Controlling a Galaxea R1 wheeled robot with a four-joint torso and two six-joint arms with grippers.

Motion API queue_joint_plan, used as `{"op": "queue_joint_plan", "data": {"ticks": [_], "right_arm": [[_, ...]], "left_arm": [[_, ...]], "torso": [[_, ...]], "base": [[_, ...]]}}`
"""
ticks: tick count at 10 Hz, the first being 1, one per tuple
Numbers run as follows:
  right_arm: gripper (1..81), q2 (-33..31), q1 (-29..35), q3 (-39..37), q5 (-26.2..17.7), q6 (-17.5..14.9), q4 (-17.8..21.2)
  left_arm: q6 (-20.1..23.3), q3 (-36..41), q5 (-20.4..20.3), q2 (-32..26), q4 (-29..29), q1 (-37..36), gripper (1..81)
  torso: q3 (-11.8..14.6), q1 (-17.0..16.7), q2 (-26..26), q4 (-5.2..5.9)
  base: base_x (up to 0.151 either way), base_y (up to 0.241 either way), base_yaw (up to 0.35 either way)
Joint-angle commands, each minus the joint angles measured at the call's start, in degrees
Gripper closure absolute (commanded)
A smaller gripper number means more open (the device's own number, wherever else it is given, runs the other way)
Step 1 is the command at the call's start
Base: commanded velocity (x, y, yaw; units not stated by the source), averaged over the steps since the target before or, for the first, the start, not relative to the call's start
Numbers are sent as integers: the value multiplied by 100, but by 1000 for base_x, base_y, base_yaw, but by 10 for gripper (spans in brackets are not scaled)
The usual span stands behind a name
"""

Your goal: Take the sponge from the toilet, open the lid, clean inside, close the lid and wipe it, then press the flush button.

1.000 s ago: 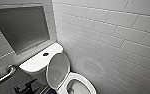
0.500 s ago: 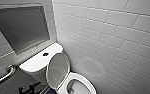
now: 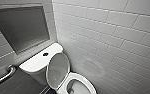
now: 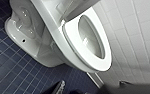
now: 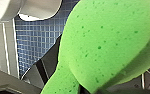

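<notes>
The white toilet [image 3: 38, 63] stands against the tiled wall with its lid [image 3: 57, 71] raised and leaning back on the tank. The round dark flush button [image 3: 45, 54] sits in the middle of the tank top. The seat [image 3: 87, 83] is down around the open bowl [image 4: 91, 37]. In the right wrist view the bright green sponge [image 5: 103, 42] looms large, pinched at its narrow end by my right gripper [image 5: 77, 85], which is shut on it. My left gripper [image 4: 91, 90] hangs beside the bowl, well above the floor, holding nothing.
A metal grab bar [image 3: 3, 75] runs along the wall left of the tank. A dark recessed panel [image 3: 21, 27] hangs above it. White tiled wall [image 3: 111, 37] closes in on the right of the toilet. Dark blue floor tiles [image 4: 11, 70] surround the toilet's base.
</notes>
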Motion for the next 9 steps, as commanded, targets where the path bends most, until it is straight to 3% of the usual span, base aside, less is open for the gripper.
{"op": "queue_joint_plan", "data": {"ticks": [1,3,4,9], "right_arm": [[811,-171,83,-5,-290,-48,-102],[811,-119,74,-5,-290,-40,-102],[811,-57,91,-57,-290,-48,-102],[811,22,127,-101,-290,-30,-102]], "left_arm": [[70,15,1425,5,1404,879,10],[78,577,1969,-311,1394,1292,10],[113,641,2026,-356,1412,1538,10],[122,896,1641,-322,1720,2374,10]], "torso": [[0,0,0,0],[2,0,0,0],[2,0,0,0],[9,0,0,0]], "base": [[0,0,0],[0,0,0],[0,0,0],[0,0,0]]}}
